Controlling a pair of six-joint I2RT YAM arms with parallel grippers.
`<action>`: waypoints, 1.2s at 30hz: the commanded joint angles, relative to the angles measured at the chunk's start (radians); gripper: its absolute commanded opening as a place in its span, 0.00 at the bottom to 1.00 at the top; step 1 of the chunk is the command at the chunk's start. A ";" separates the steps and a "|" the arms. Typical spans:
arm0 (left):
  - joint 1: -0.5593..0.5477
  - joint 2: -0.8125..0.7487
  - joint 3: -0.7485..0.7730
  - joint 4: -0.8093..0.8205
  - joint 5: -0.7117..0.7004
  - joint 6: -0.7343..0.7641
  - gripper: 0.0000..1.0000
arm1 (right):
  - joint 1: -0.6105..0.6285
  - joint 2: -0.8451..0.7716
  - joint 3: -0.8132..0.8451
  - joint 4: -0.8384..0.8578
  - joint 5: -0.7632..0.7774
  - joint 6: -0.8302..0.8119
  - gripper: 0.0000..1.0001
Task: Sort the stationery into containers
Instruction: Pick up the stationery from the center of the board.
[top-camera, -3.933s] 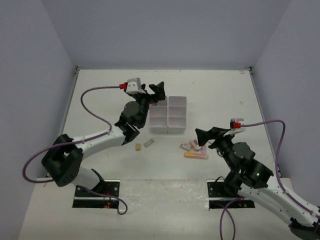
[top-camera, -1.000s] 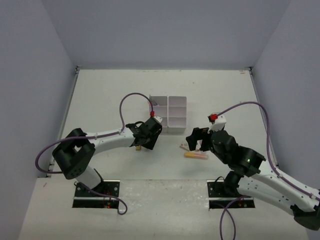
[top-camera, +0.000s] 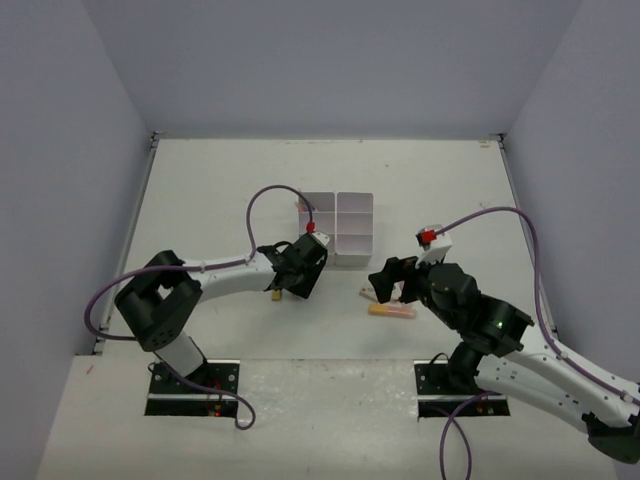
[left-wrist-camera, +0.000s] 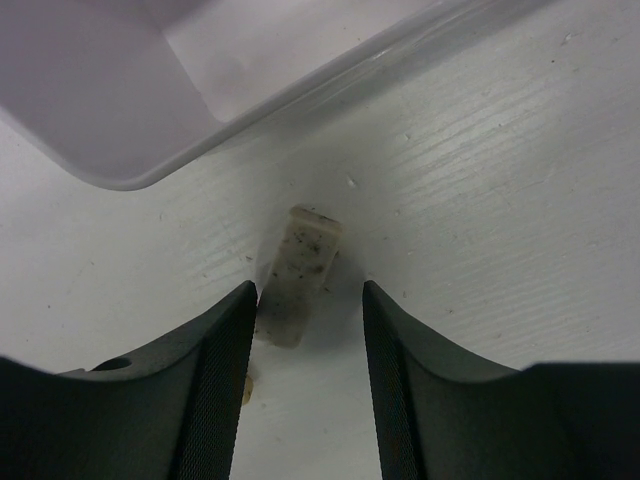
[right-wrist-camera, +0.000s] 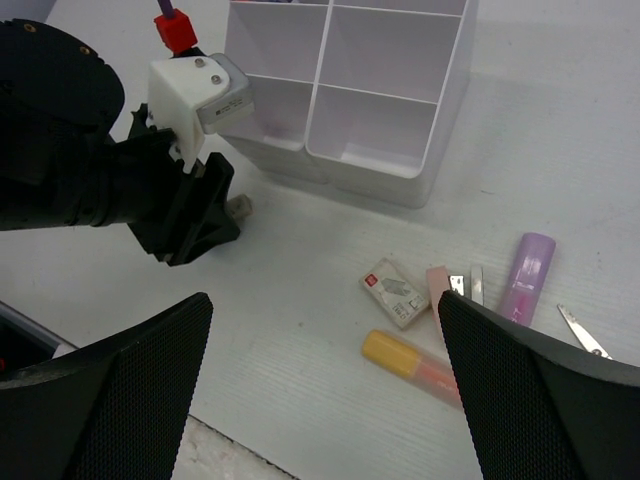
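- A grubby whitish eraser (left-wrist-camera: 300, 272) is seen lying flat on the table (left-wrist-camera: 500, 200), just off a rounded corner of the white organizer (left-wrist-camera: 110, 110) and outside it.
- The left gripper (left-wrist-camera: 306, 292) is lowered over that eraser, with one finger on each side. The jaws are partly open, the gap only a little wider than the eraser. The left finger's edge sits right against it, but whether contact is made cannot be told. The eraser is not lifted.
- A second, tan eraser (top-camera: 275, 295) is noted on the table just beside the left gripper, on its near-left side.
- Six compartments are counted in the organizer, two columns by three rows.
- Right of the organizer's near end, well apart from the left gripper, a loose group is spread on the table. A labelled eraser (right-wrist-camera: 396, 293) has a pink eraser (right-wrist-camera: 438, 285) just beside it. An orange marker (right-wrist-camera: 415, 368) lies nearer the arm bases, and a pink marker (right-wrist-camera: 527, 272) further right.
- One blade of the scissors (right-wrist-camera: 580, 330) is seen beyond the pink marker; the handles are hidden.
- The right gripper (right-wrist-camera: 325, 300) is held above this group, jaws spread wide, with nothing gripped.
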 joint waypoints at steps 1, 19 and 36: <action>0.006 0.006 -0.016 0.043 0.012 0.021 0.49 | -0.003 -0.015 0.002 0.045 -0.019 -0.018 0.99; 0.005 0.023 -0.083 0.127 0.121 0.013 0.15 | -0.003 -0.063 0.006 0.044 -0.040 -0.022 0.99; -0.172 -0.252 -0.052 0.030 0.033 -0.016 0.00 | -0.004 -0.089 0.009 0.048 -0.030 -0.029 0.99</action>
